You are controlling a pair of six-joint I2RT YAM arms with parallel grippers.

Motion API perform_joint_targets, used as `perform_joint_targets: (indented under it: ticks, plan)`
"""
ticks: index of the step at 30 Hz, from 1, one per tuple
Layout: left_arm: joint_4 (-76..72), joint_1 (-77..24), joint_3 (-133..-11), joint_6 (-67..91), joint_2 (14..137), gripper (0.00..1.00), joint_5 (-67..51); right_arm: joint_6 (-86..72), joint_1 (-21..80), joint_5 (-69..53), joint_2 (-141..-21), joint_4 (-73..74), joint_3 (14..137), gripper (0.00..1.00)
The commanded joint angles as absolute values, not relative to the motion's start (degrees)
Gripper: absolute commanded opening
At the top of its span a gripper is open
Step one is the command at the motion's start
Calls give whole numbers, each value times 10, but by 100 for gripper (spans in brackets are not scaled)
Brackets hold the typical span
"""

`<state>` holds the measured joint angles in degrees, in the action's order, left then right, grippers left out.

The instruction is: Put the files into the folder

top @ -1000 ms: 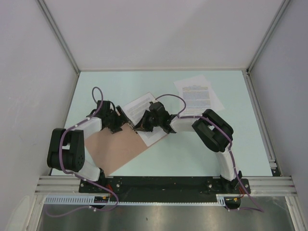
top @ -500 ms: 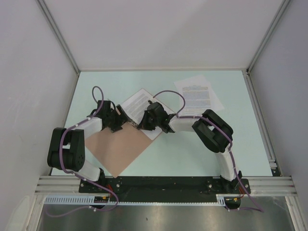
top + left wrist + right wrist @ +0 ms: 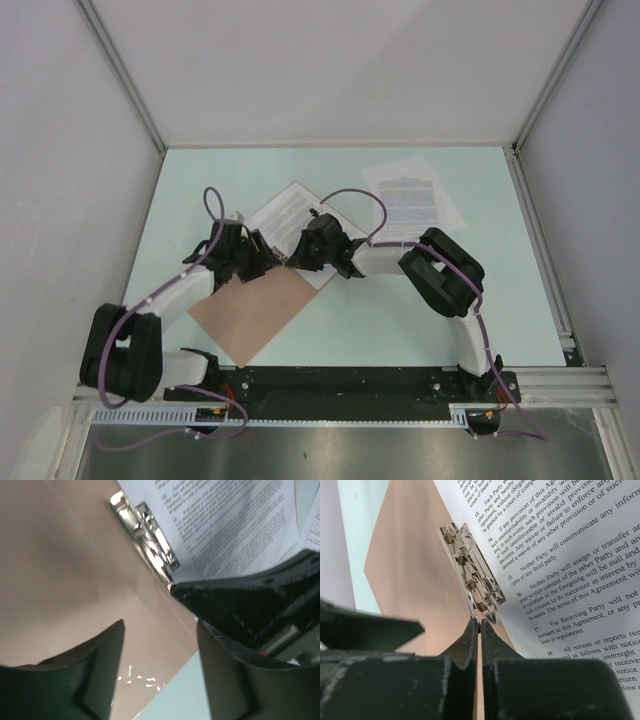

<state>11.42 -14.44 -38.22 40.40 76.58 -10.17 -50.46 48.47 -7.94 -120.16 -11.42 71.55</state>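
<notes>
Fingertips of the right gripper (image 3: 479,625) are pressed together, nothing visible between them, at the near end of the metal clip (image 3: 472,577) on the folder (image 3: 250,310). Just beside it the left gripper (image 3: 160,630) hovers over the salmon card, jaws apart and empty. One printed sheet (image 3: 290,215) lies on the folder by the clip. The other files (image 3: 412,198) lie well apart at the far right, so most of the job likely remains. Around them are a pale green table (image 3: 400,310) and white walls (image 3: 330,70).

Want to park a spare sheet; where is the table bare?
Bare: between the folder and the right arm's base; the table's far-left corner; beside the right rail. Crowded mid-table, where the left gripper and right gripper meet at the clip and files.
</notes>
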Motion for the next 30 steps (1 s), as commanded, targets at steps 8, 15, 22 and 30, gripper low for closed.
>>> perform_joint_targets:
  ticks: [8,15,22,30]
  plan:
    - [86,-213,-277,442,726,43,-53,-478,470,-14,-1234,-19,674,0]
    - [127,-214,-260,448,751,37,-20,-480,464,32,-1237,39,672,0]
    - [147,-207,-258,447,743,36,-7,-471,451,65,-1247,83,674,0]
    - [144,-193,-248,441,726,34,-15,-461,439,52,-1279,85,673,0]
